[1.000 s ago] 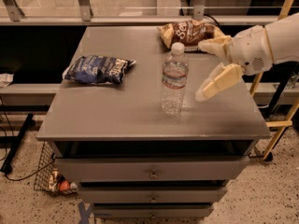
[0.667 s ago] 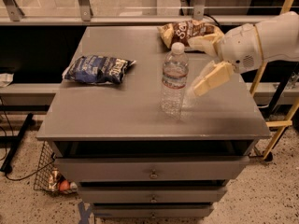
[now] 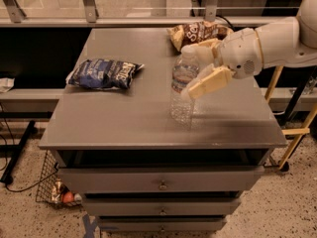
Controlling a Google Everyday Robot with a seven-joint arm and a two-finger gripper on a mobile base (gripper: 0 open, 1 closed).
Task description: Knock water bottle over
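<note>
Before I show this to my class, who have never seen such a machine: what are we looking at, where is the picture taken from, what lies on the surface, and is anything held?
The white limb at the right is a robot arm. Its two-fingered tip is the end effector. One camera looks down at a grey drawer cabinet from its front. On top are an upright clear water bottle, a blue snack bag at the left and a brown snack bag at the back. The end effector is at the bottle's upper part, fingers apart. Nothing is lifted, and contact cannot be judged.
</note>
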